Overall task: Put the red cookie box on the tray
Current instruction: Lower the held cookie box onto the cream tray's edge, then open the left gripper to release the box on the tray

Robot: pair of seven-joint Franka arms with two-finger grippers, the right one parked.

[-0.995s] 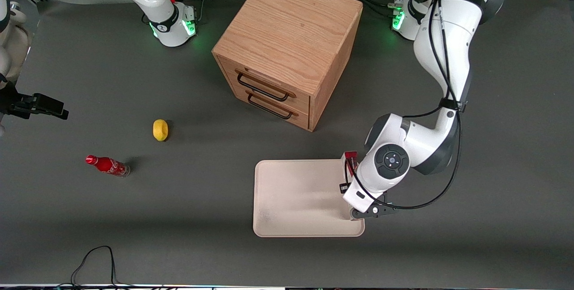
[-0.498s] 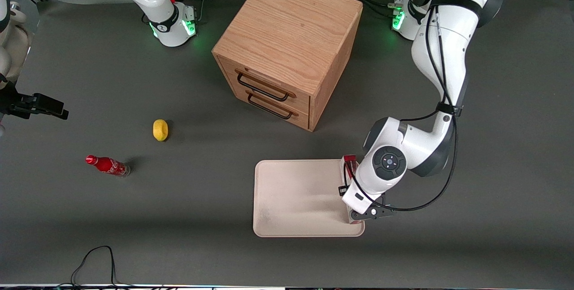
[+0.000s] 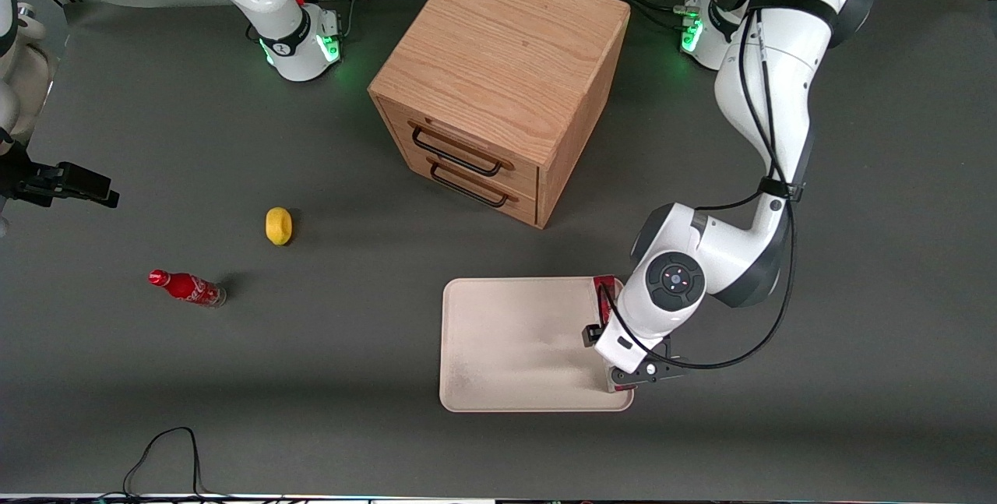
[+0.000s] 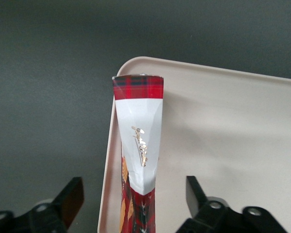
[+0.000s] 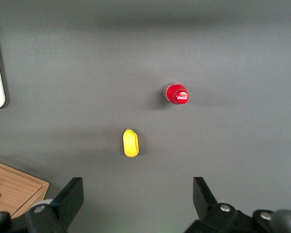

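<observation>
Fingers (image 4: pixel 72 201) of the working arm's gripper (image 4: pixel 136 206) stand wide apart on either side of the red cookie box (image 4: pixel 138 145), with clear gaps between them and the carton, so nothing is gripped. The box stands on its thin edge along the rim of the tray (image 4: pixel 223 126) at the working arm's end, its tartan-red end showing above a silvery face. From the front, the gripper (image 3: pixel 615 348) hangs low over that same tray (image 3: pixel 514 344) edge, and only two bits of the red cookie box (image 3: pixel 604 290) peek out from under the wrist, one at the tray corner nearer the wooden drawer cabinet (image 3: pixel 498 83) and one by the corner nearer the front camera. Compared with a second ago, the wrist has crept a little inward over the tray, and the red strip of carton by the cabinet-side corner sits slightly lower and looks darker. Elsewhere on the desk (image 3: pixel 311 379), toward the parked arm's end, the lemon (image 3: pixel 278 225) and the small cola bottle (image 3: pixel 187 287) lie just where they were, well apart from the tray.
</observation>
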